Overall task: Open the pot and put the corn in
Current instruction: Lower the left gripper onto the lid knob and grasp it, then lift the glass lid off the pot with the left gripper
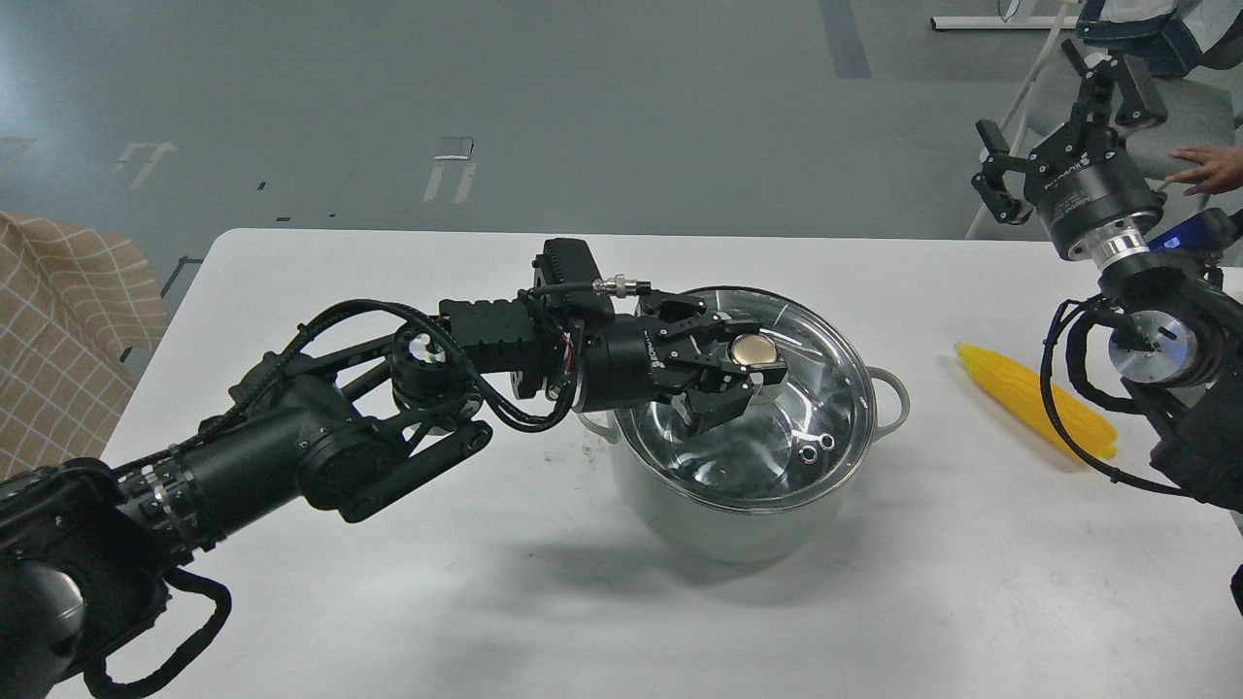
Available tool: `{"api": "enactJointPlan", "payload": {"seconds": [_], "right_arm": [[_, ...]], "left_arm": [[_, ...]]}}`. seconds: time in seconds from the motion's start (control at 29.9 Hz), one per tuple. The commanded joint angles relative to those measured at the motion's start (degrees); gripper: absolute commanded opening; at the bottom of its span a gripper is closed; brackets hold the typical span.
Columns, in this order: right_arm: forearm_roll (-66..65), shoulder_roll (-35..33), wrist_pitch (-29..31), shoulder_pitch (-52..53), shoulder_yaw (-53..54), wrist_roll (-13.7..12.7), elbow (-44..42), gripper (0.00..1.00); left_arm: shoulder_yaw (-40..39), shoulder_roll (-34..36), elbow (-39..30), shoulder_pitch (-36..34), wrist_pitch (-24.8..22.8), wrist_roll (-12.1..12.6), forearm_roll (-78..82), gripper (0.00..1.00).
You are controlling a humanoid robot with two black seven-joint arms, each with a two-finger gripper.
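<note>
The pale grey-green pot (738,529) stands at the middle of the white table (408,602), with the glass lid (816,408) on it. My left gripper (750,361) reaches in from the left and is shut on the lid's brass-coloured knob (759,349), one finger on each side of it. The yellow corn (1037,402) lies on the table right of the pot, tapered end towards the back. My right gripper (1031,95) is open and empty, raised above and behind the corn at the table's far right edge.
A beige checked cloth (58,320) is past the table's left side. A person's hand (1204,170) and a chair (1175,107) are behind the right arm. The pot's right loop handle (893,393) points towards the corn.
</note>
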Motion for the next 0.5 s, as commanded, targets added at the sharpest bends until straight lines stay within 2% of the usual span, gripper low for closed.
{"api": "enactJointPlan", "payload": {"seconds": [0.0,0.1,0.2,0.3,0.47], "right_arm": [[0.0,0.1,0.0,0.2,0.1,0.0,0.0,1.00],[0.0,0.2,0.0,0.3,0.1,0.0,0.0,1.00],[0.0,-0.3,0.0,0.3,0.1,0.0,0.1,1.00],[0.0,-0.4,0.0,0.0,0.0,0.0,0.1,1.00],[0.0,-0.4,-0.1,-0.4,0.0,0.0,0.1,1.00]], "left_arm": [[-0.4,0.2,-1.2,-1.2,0.0,0.0,0.0,0.24],[-0.8,1.3,-2.5,-4.4,0.0,0.0,0.0,0.24],[-1.1,5.4,-4.1,-7.5,0.0,0.0,0.0,0.24],[-1.4,11.1,-6.5,-9.1,0.1,0.0,0.0,0.25],[-3.5,26.3,-11.4,-7.8,0.9,0.0,0.0,0.25]]}}
